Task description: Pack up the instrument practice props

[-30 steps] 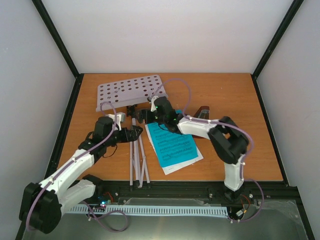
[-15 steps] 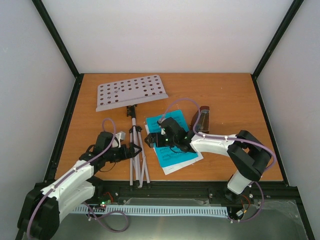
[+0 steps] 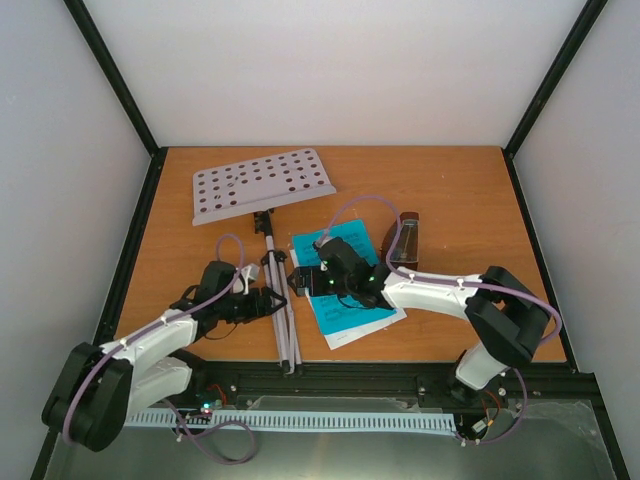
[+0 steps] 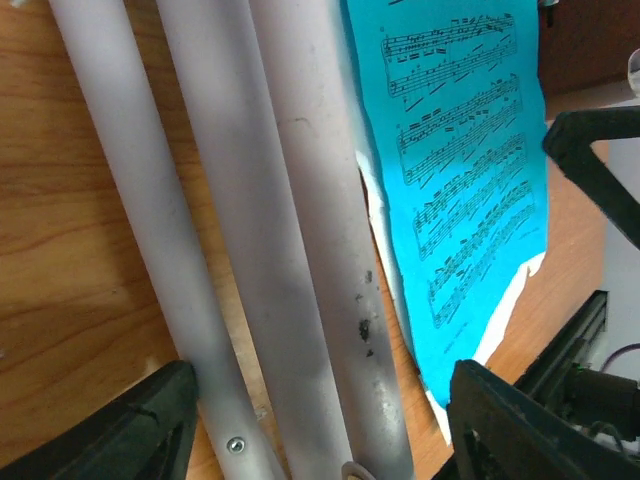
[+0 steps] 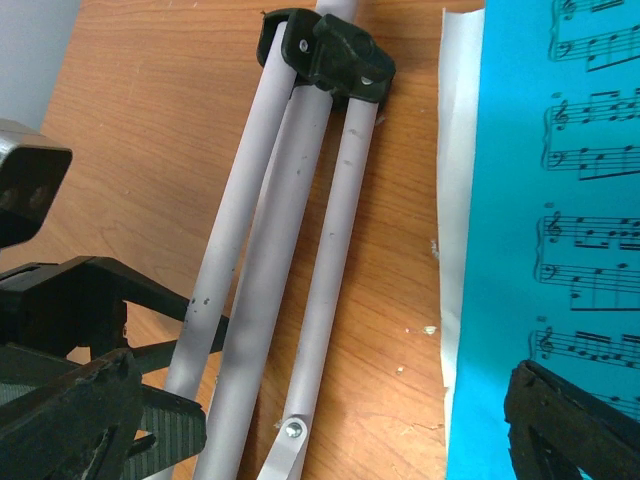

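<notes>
The white music stand lies flat. Its hole-punched desk (image 3: 262, 185) is at the back left and its folded legs (image 3: 284, 325) point toward me. My left gripper (image 3: 270, 300) is open, and the three legs (image 4: 270, 250) lie between its jaws (image 4: 320, 440). My right gripper (image 3: 300, 280) is open over the legs (image 5: 300, 260) below the black hub (image 5: 330, 50), its midpoint (image 5: 330, 430) above bare wood. The blue music sheet (image 3: 348, 290) lies on the white sheet (image 3: 375, 322). The brown metronome (image 3: 405, 240) stands behind my right arm.
The black frame rail (image 3: 400, 378) runs along the near edge. Grey walls close in the wooden table (image 3: 460, 190) on three sides. My left gripper's black fingers (image 5: 90, 290) show beside the legs in the right wrist view.
The stand's legs, spread apart at their near ends before, now lie bunched together. My left gripper has moved down onto them. My right gripper has come down from the stand's neck to the legs.
</notes>
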Robot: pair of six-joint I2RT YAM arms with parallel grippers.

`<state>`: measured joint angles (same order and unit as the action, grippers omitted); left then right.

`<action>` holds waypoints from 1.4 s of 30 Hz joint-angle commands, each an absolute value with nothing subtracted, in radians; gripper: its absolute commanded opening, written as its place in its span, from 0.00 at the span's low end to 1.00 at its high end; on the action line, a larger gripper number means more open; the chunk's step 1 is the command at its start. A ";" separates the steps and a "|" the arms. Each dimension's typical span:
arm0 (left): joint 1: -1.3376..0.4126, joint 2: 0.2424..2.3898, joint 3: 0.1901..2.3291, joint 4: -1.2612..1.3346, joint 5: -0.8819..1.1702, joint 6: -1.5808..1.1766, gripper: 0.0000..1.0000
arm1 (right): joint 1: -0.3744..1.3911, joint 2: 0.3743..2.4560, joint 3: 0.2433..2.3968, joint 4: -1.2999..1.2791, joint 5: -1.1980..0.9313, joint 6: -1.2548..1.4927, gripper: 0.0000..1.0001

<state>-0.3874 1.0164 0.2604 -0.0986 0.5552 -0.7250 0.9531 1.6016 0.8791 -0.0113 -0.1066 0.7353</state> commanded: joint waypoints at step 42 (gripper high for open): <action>0.522 1.089 0.497 0.382 0.238 -0.455 0.99 | -0.282 0.959 0.523 0.100 -0.098 0.304 1.00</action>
<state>0.5255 1.1267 0.6495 0.1406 0.4370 -0.5095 -0.2485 1.0325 0.7193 -0.1539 -0.1883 0.2932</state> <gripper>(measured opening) 0.994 0.999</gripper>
